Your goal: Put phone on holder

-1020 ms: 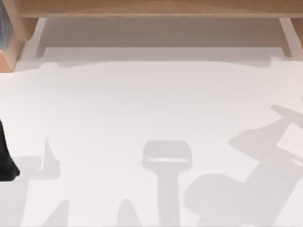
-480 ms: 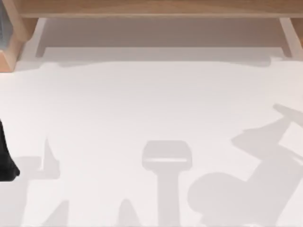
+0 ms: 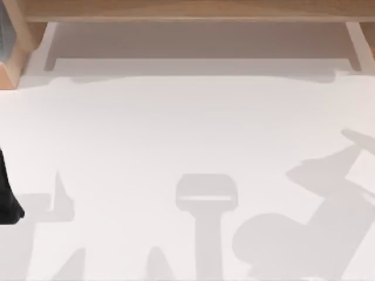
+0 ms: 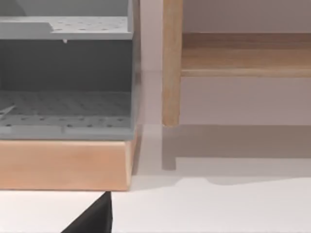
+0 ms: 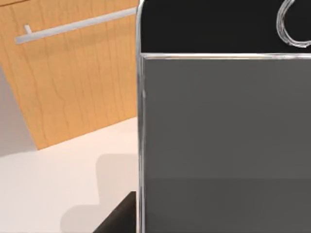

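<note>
The phone (image 5: 223, 126) looms close in the right wrist view, upright, with a grey screen, a black band at its end and a silver rim. A dark finger (image 5: 120, 217) of my right gripper shows against its rim, and the gripper is shut on the phone, above the white table. In the top view the table's right side carries the shadow (image 3: 328, 193) of that arm with a rectangle. My left arm (image 3: 7, 196) sits parked at the table's left edge, and a dark part of its gripper (image 4: 95, 219) shows low in the left wrist view. The holder is out of view.
A grey perforated rack (image 4: 65, 77) on a wooden base (image 4: 63, 165) stands at the table's far left corner, next to a wooden post (image 4: 171, 63). A wooden shelf (image 3: 187, 10) runs along the back. A wooden panel with a metal bar (image 5: 73, 26) stands beyond the phone.
The shadow of the right arm and phone has crept slightly to the right on the table. The left arm has not moved.
</note>
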